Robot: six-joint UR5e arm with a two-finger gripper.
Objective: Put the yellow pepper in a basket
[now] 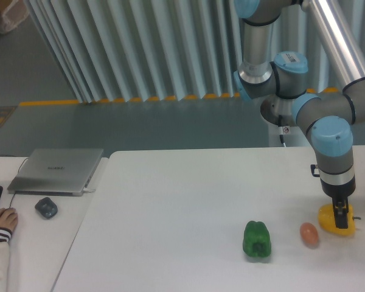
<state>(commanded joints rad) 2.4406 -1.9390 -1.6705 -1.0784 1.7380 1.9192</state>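
Observation:
The yellow pepper (330,219) lies on the white table (182,201) at the far right. My gripper (340,216) points straight down right on it, its dark fingers (340,210) over the pepper's middle and hiding part of it. I cannot tell whether the fingers are closed on the pepper. No basket is in view.
A small orange-brown egg (309,234) lies just left of the yellow pepper. A green pepper (257,239) lies further left. On a side desk at the left are a closed laptop (56,170), a dark mouse (46,208) and a person's hand (1,220).

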